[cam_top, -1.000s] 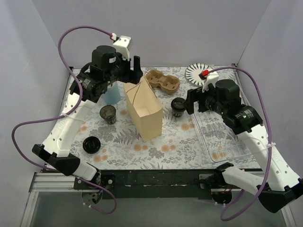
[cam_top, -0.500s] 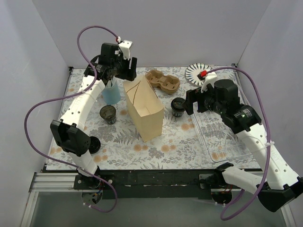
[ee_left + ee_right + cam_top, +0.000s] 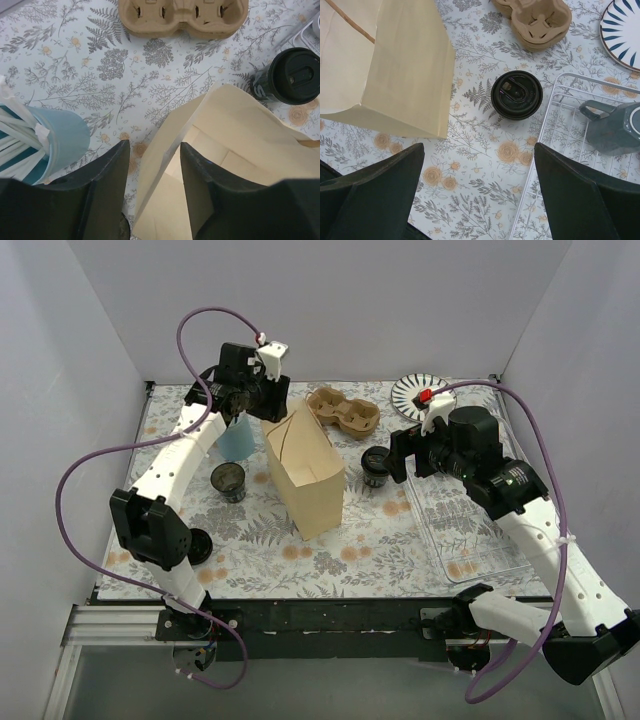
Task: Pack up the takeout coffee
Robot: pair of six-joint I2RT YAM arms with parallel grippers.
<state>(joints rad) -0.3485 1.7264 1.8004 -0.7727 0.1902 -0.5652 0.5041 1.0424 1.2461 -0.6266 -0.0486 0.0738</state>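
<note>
Paper bag: the paper bag (image 3: 305, 475) stands upright and open-mouthed in the centre of the top view, the tallest thing on the table.
Dish rack: the dish rack (image 3: 470, 535) lies at centre right, just right of the coffee.
Left gripper: the left gripper (image 3: 152, 150) hangs over the bag's upper-left rim. Its fingers (image 3: 107, 185) are apart, with one wall of the bag standing up between them, not pinched.
Right gripper: the right gripper (image 3: 479, 150) hovers at centre right. Its fingers (image 3: 375, 190) are spread wide and hold nothing.
Takeout coffee: the takeout coffee (image 3: 376, 466) is lidded and stands upright on the table just right of the bag, apart from it.
Second cup: the second cup (image 3: 228, 481) stands open-topped left of the bag, below the blue cup (image 3: 237, 438).
Key relation: in the right wrist view the coffee (image 3: 516, 95) sits above the gap between the fingers, toward the upper centre. Its axis points at the camera, so a reach forward and down should straddle it. The right arm is much the nearer.
Change: against the earlier frames, the left arm has come down towards the bag's upper left rim, its elbow still at lower left. The right arm, bag and both cups have barely moved.
</note>
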